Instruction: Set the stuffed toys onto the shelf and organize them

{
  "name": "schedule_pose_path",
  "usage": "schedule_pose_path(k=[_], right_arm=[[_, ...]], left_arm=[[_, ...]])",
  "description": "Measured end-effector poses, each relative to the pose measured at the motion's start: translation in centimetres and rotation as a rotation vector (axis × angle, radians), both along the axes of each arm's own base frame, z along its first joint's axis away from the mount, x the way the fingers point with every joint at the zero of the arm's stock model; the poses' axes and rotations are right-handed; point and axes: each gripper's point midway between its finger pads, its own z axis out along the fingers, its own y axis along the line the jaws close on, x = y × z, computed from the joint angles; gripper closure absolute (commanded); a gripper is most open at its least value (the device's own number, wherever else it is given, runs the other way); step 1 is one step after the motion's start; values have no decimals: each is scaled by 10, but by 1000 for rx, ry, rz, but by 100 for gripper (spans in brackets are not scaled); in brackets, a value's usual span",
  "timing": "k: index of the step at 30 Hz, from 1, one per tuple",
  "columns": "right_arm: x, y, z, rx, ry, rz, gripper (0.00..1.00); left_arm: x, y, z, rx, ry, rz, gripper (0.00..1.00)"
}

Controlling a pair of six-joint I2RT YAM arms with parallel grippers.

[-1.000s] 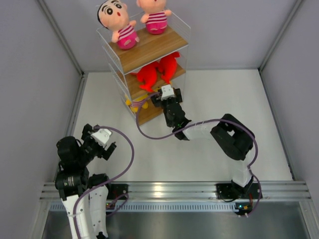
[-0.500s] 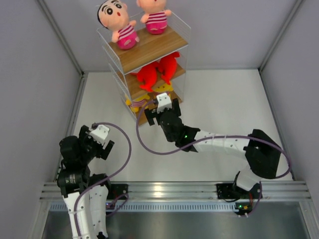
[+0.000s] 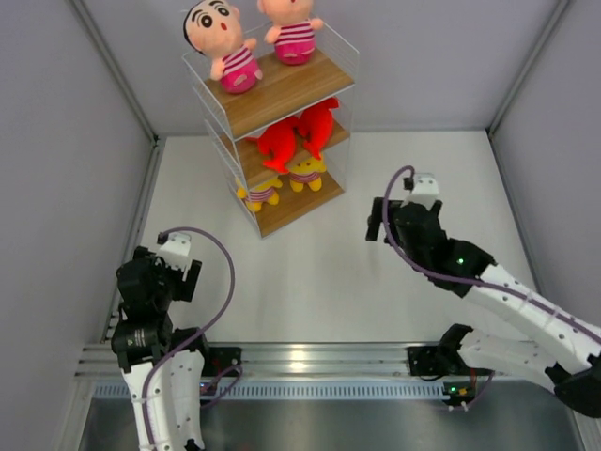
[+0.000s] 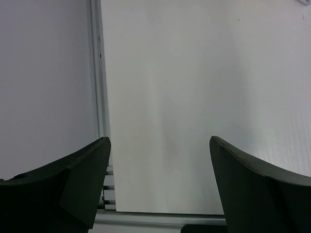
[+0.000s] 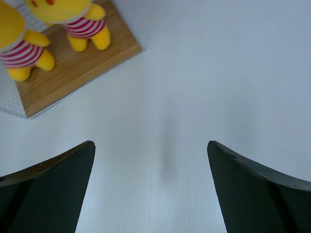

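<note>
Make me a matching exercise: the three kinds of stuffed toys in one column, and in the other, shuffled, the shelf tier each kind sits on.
Column one:
1. boy dolls
2. red sharks
3. yellow figures

Column two, tiers of the shelf:
A. bottom tier
B. top tier
C. middle tier

Pairs: 1-B, 2-C, 3-A.

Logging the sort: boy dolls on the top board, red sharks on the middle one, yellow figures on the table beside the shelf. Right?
No. The yellow figures stand on the bottom board of the shelf, not the table, as the right wrist view shows. Boy dolls on top, red sharks in the middle: correct.
</note>
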Motion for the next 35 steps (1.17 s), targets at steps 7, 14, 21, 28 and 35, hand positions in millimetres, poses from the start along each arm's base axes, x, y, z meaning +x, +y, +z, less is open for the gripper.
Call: schedule_pose_path(k=[7, 14, 21, 28, 35], right_arm=[[-32, -77, -15, 44, 26, -172, 1], [-43, -90, -39, 4, 83, -177, 1], [-42, -86, -78, -116, 223, -186, 1], [-36, -92, -88, -244, 310, -251, 1], [-35, -94, -88, -270, 308, -247, 0]], left_arm=[[-4, 12, 0, -14, -4, 99, 11], [-7, 21, -2, -25, 4, 169, 4], [-9, 28, -7, -43, 25, 220, 1], [-10, 35, -15, -54, 53, 265, 1], [-11, 39, -18, -57, 63, 285, 2]])
